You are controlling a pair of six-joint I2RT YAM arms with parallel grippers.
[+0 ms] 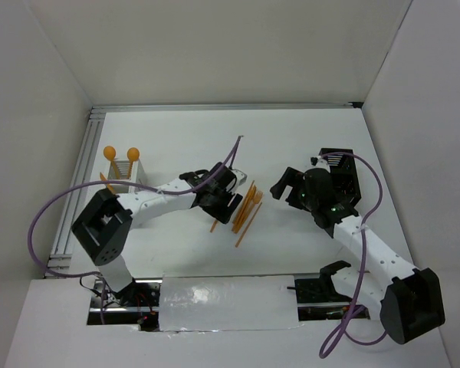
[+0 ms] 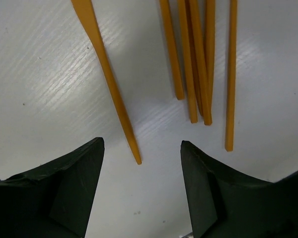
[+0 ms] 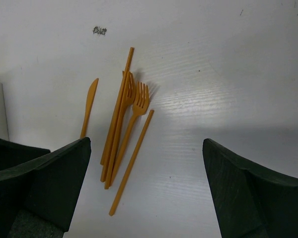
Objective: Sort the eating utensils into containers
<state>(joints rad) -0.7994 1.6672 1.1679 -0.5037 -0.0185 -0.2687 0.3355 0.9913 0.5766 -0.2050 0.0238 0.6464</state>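
Several orange utensils [image 1: 248,205] lie in a loose bundle mid-table: forks [image 3: 135,101], a thin stick-like piece [image 3: 132,162] and a knife [image 3: 89,106] a little apart. My left gripper [image 1: 230,202] is open and empty just left of the bundle. In the left wrist view the knife's handle tip [image 2: 120,106] points into its open gap [image 2: 141,146], beside the other handles [image 2: 193,64]. My right gripper [image 1: 283,185] is open and empty to the right of the bundle, its gap [image 3: 146,144] over bare table. The white caddy [image 1: 121,173] at far left holds two spoons [image 1: 133,153]. The black caddy [image 1: 345,175] is behind the right arm.
An aluminium rail [image 1: 73,201] runs along the table's left edge. A white sheet [image 1: 230,303] covers the near edge between the arm bases. White walls enclose the table on three sides. A purple cable [image 1: 54,207] loops off the left arm.
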